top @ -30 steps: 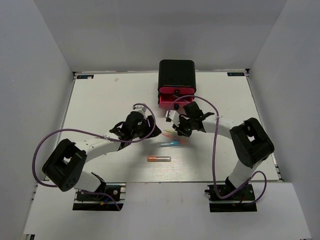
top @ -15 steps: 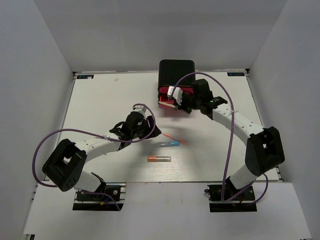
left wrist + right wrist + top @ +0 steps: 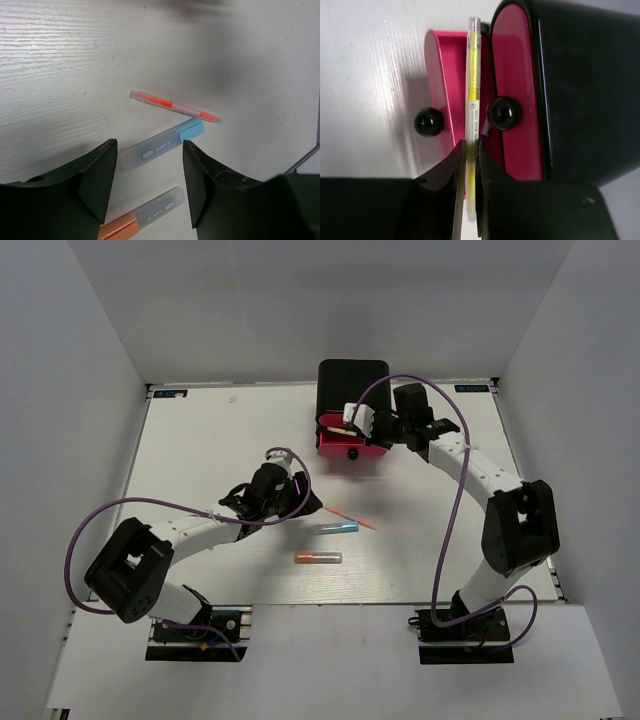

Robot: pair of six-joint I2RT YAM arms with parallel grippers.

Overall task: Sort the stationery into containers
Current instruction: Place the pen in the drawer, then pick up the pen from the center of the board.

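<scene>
The left gripper [image 3: 148,165] hangs low over the white table [image 3: 200,450] at about 7 o'clock from the table's middle. Its jaws are spread apart with nothing between them, and they point toward 4 o'clock in the overhead view.

3 loose pieces lie on the table just past its fingertips. In the left wrist view, the orange tube [image 3: 140,220] is nearest, partly behind the fingers. The blue tube [image 3: 162,145] lies beyond it, roughly parallel and a little apart. The pink stick [image 3: 172,105] lies farthest, one end just beside the blue cap. Whether that end touches the cap I cannot tell. From overhead, the orange tube sits at 7 o'clock from the blue one, and the pink stick is at 1 o'clock from it.

The black box [image 3: 353,385] stands at the table's 12 o'clock edge. Its open drawer [image 3: 437,75] is pulled out toward 6 o'clock, with a black knob [image 3: 429,122] on its pink front. A 2nd pink front above it looks pushed in.

The right gripper [image 3: 470,147] reaches in from 3 o'clock. Its jaws are pinched on the yellow stick [image 3: 473,75] near one end. The stick runs lengthwise over the open drawer's cavity, between the 2 knobs. Whether it touches the drawer I cannot tell.
</scene>
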